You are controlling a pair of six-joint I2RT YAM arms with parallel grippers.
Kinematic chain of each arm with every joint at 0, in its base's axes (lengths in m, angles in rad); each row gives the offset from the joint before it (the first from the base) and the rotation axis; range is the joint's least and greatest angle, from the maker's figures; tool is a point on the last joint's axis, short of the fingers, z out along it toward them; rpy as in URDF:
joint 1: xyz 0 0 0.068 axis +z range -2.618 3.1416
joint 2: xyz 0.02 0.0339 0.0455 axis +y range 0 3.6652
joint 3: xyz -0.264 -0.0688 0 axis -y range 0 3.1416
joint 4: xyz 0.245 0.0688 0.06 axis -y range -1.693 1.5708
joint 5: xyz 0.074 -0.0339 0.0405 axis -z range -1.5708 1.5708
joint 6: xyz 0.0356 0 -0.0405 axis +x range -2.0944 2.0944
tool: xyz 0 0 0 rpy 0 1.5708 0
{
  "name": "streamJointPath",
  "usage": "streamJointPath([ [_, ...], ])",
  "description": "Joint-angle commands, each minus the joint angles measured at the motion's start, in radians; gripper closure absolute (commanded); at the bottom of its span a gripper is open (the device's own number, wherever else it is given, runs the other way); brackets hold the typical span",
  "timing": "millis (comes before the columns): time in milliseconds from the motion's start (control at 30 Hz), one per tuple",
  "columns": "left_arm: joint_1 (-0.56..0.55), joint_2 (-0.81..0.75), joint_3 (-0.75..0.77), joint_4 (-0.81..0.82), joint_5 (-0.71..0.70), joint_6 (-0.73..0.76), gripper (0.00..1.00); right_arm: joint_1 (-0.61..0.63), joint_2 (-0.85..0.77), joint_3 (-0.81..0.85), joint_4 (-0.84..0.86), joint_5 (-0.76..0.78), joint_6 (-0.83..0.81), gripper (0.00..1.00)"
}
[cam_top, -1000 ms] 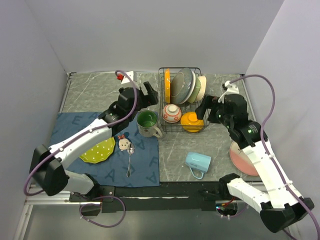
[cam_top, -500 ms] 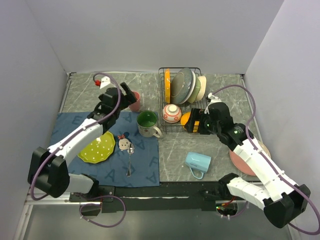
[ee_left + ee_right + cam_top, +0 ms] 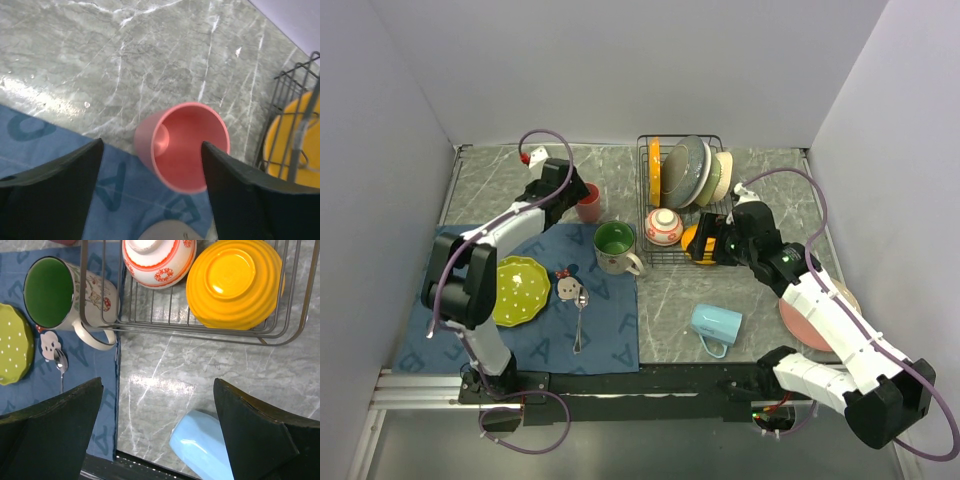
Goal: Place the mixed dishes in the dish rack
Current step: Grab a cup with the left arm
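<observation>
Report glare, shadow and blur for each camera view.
Top external: soft, even light, sharp throughout, no strong glare. Left wrist: a bright glare streak on the table; the pink cup is crisp, while the left end effector is dark and soft-edged. Right wrist: a smaller glare patch on the marble; the right end effector is a black silhouette and the orange bowl is sharp.

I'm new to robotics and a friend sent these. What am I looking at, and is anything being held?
A left arm and a right arm stand at the table's near edge. One picture is overhead; the others come from wrist cameras, dark shapes being fingers. The dish rack holds plates and bowls. Elsewhere: green-lined mug, lime plate and spoon on a blue mat, blue mug, pink plate. The left gripper straddles the pink cup, open; the right gripper is open, empty.
</observation>
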Motion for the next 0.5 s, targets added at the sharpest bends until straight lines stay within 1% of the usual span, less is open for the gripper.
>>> streamJointPath([
  [0, 0.009, 0.060, 0.082, 0.001, 0.042, 0.001, 0.23, 0.005, -0.022, 0.029, 0.042, 0.019, 0.010, 0.01],
  [33, 0.011, 0.071, 0.090, -0.005, 0.037, -0.001, 0.25, 0.005, -0.023, 0.029, 0.038, 0.020, 0.008, 0.01],
  [67, 0.011, 0.089, 0.103, -0.013, 0.040, -0.001, 0.33, 0.005, -0.025, 0.029, 0.040, 0.025, 0.008, 0.01],
  [133, 0.011, 0.097, 0.101, 0.010, 0.054, 0.007, 0.40, 0.005, -0.032, 0.025, 0.040, 0.027, 0.010, 0.01],
  [167, 0.011, 0.098, 0.085, 0.024, 0.074, 0.008, 0.45, 0.007, -0.034, 0.023, 0.043, 0.028, 0.008, 0.01],
  [333, 0.011, 0.118, 0.090, 0.017, 0.072, 0.010, 0.57, 0.007, -0.046, 0.019, 0.049, 0.045, 0.007, 0.02],
  [367, 0.011, 0.120, 0.090, 0.014, 0.068, 0.011, 0.62, 0.005, -0.048, 0.019, 0.049, 0.047, 0.008, 0.01],
  [467, 0.011, 0.108, 0.096, 0.004, 0.055, 0.020, 0.71, 0.005, -0.051, 0.019, 0.049, 0.051, 0.010, 0.02],
])
